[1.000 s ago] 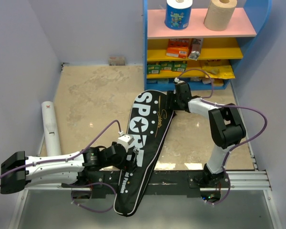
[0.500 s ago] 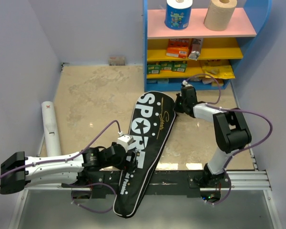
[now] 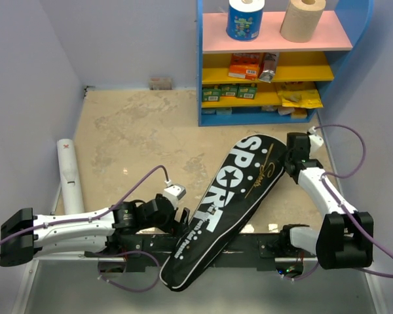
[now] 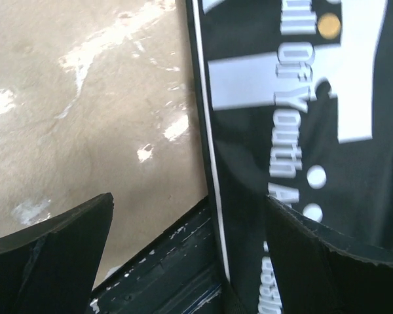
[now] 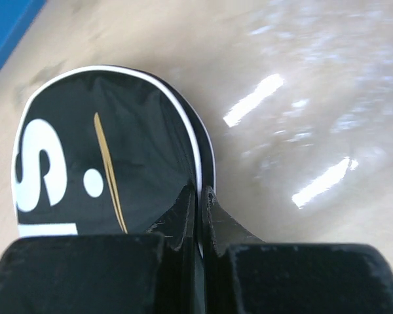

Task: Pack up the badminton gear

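The black racket cover [image 3: 236, 196] lettered "SPORT" lies slanted across the floor, its narrow end over the near rail. My right gripper [image 3: 290, 159] is at its wide head end. In the right wrist view this gripper [image 5: 198, 193] is shut on the cover's [image 5: 105, 150] white-piped rim. My left gripper [image 3: 182, 219] stands open low beside the cover's handle part. In the left wrist view the cover's [image 4: 301, 118] edge runs between the spread fingers of that gripper [image 4: 188, 203], untouched. A long white tube [image 3: 69, 173] lies by the left wall. No rackets or shuttlecocks show.
A blue shelf unit [image 3: 203, 65] stands at the back with paper rolls [image 3: 245, 18] on top and orange and yellow packets [image 3: 243, 65] on its shelves. The black base rail [image 3: 249, 245] runs along the near edge. Walls close in left and right.
My right gripper shut on the cover's head rim and dragged it to the right, swinging the cover to a flatter slant. The left arm stayed put and open.
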